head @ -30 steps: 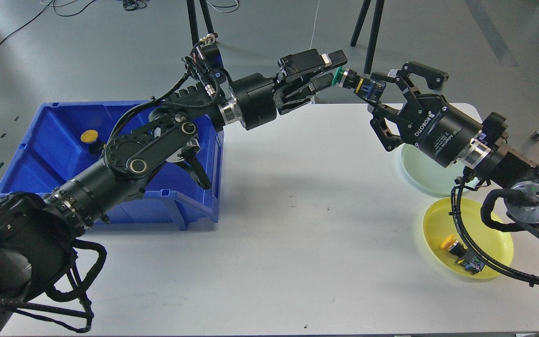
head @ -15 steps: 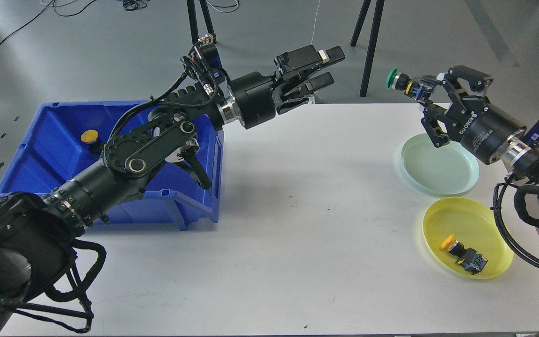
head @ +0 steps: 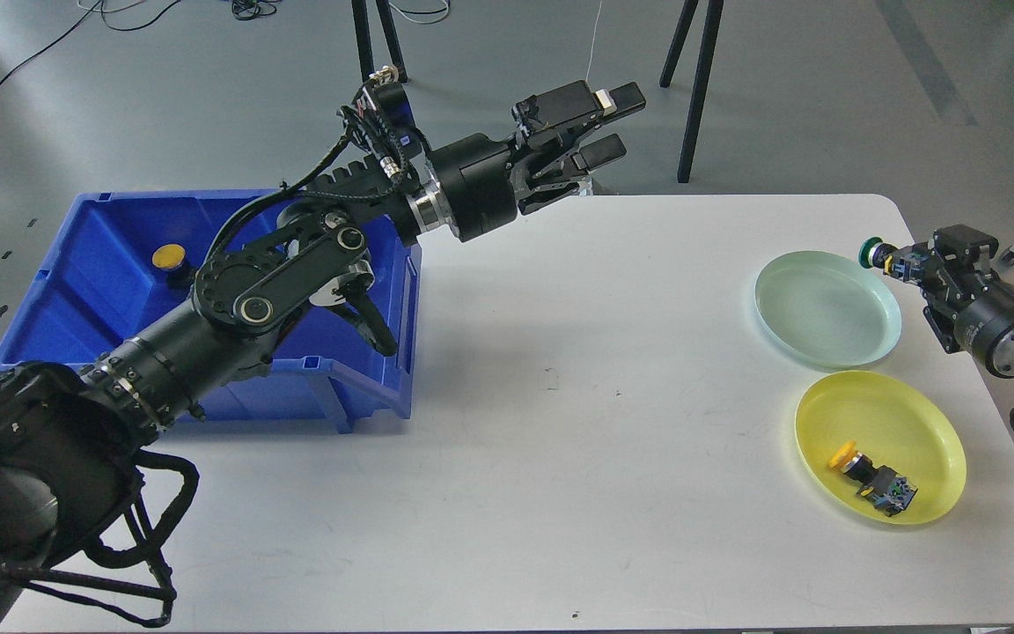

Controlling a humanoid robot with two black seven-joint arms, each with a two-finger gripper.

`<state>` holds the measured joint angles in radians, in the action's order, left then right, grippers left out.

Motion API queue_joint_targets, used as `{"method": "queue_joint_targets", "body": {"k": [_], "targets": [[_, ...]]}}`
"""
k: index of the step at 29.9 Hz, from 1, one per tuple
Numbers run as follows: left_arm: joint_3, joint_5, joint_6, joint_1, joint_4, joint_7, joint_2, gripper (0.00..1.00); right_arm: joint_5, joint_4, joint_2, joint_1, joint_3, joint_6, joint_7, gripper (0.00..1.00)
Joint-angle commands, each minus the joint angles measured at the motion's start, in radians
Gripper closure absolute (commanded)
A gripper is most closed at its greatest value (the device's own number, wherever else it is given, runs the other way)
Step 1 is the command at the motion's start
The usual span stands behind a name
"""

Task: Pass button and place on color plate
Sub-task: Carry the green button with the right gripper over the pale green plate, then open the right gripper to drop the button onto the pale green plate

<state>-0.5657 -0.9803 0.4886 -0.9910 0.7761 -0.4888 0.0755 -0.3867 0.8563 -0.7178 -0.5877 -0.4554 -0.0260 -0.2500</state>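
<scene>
My right gripper (head: 912, 262) is shut on a green-capped button (head: 878, 255) and holds it low over the table, just right of the pale green plate (head: 826, 308). My left gripper (head: 614, 125) is open and empty, raised above the table's far edge. A yellow plate (head: 903, 423) near the right front holds a yellow-capped button (head: 868, 475). Another yellow-capped button (head: 168, 258) lies in the blue bin (head: 93, 291) at the left.
My left arm stretches across the blue bin and over its right wall. Tripod legs (head: 692, 79) stand on the floor beyond the table's far edge. The table's right edge runs close to the two plates.
My right gripper has taken the green button from the left gripper and carried it right and down, to beside the green plate. My left gripper has let go, opened and barely moved.
</scene>
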Motion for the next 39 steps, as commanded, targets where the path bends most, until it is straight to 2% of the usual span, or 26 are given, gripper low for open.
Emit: {"method": "queue_joint_targets", "body": {"k": [1, 7, 14, 31, 39], "targets": [[0.000, 0.002, 0.000, 0.000, 0.000, 0.000, 0.000, 0.20, -0.008, -0.028, 0.046, -0.009, 0.055, 0.064, 0.000, 0.99], [0.000, 0.002, 0.000, 0.000, 0.000, 0.000, 0.000, 0.20, -0.060, -0.034, 0.086, -0.017, 0.072, 0.136, 0.000, 0.98], [0.000, 0.002, 0.000, 0.000, -0.001, 0.000, -0.002, 0.20, -0.060, -0.033, 0.101, -0.018, 0.072, 0.144, -0.002, 0.93], [0.001, 0.023, 0.000, 0.000, -0.005, 0.000, 0.000, 0.19, -0.052, -0.029, 0.104, -0.024, 0.053, 0.146, -0.006, 0.55], [0.003, 0.025, 0.000, 0.000, -0.008, 0.000, 0.000, 0.18, -0.049, -0.025, 0.104, -0.026, 0.030, 0.144, -0.006, 0.48]]}}
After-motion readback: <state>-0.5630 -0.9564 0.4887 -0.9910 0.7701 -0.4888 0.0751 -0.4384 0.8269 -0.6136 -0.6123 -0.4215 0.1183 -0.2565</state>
